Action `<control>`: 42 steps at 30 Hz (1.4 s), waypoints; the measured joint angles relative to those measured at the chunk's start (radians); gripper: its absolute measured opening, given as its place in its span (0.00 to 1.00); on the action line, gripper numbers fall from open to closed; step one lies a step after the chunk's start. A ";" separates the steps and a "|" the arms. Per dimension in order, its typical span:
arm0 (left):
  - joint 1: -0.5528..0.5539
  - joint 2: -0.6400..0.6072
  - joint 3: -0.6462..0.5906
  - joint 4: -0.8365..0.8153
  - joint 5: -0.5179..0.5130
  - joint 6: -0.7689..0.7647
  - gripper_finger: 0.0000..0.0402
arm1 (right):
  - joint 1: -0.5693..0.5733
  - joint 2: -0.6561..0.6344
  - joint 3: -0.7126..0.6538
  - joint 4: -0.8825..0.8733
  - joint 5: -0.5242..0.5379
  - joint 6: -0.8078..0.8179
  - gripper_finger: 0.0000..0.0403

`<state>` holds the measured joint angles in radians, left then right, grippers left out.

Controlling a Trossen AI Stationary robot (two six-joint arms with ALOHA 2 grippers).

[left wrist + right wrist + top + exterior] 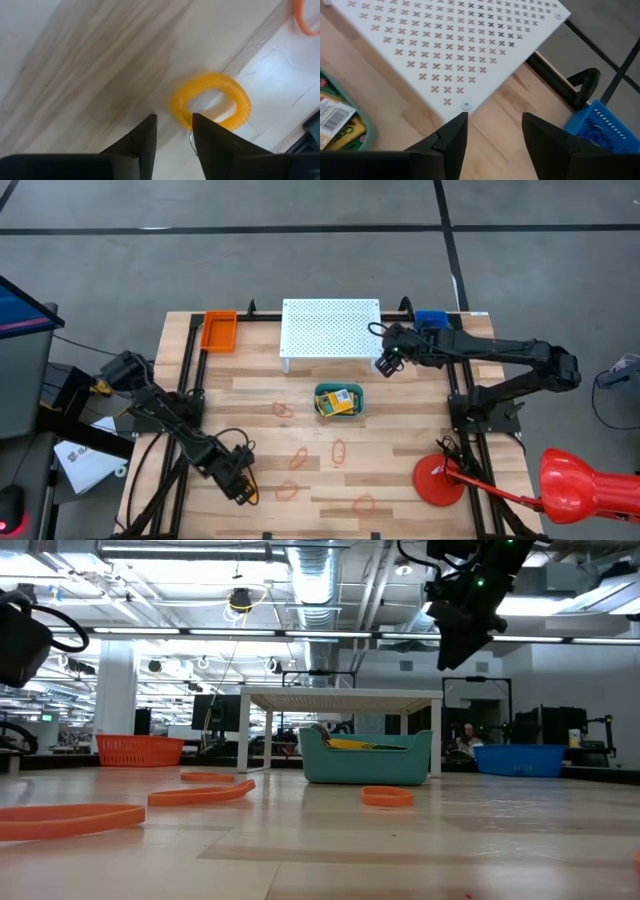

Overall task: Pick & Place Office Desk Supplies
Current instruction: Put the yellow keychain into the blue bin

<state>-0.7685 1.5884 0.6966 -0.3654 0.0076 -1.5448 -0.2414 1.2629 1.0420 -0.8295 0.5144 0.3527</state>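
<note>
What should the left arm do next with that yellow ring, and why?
Probably close the left tool on it. Its fingers are open, and the yellow band lies on the table with its near edge already between the tips.

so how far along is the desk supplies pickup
Done: the crayon boxes lie in the teal tray. In hand: nothing gripped; the left gripper is open, low over a yellow coiled band. The right gripper hangs open by the white stand. Left: orange loops scattered on the table.
</note>
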 joint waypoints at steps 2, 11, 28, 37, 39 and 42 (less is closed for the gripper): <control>0.005 0.005 -0.001 0.010 -0.005 0.000 0.26 | 0.012 0.000 0.000 0.000 -0.001 0.000 0.45; 0.017 0.009 -0.005 0.089 -0.116 -0.004 0.22 | 0.053 0.000 0.000 0.000 0.000 0.014 0.45; 0.029 0.090 -0.006 0.243 -0.325 0.080 0.01 | 0.077 0.000 0.000 0.001 0.003 0.025 0.45; 0.061 0.098 -0.010 0.557 -0.714 0.387 0.00 | 0.188 0.000 0.000 0.067 0.007 -0.003 0.45; 0.072 0.099 -0.011 0.655 -0.759 0.518 0.00 | 0.223 -0.001 0.000 0.098 0.009 -0.026 0.45; 0.110 0.098 -0.010 0.826 -0.786 0.713 0.00 | 0.275 -0.011 -0.001 0.144 0.021 -0.057 0.45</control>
<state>-0.6586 1.6867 0.6865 0.4608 -0.7782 -0.8323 0.0334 1.2519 1.0412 -0.6856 0.5351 0.2953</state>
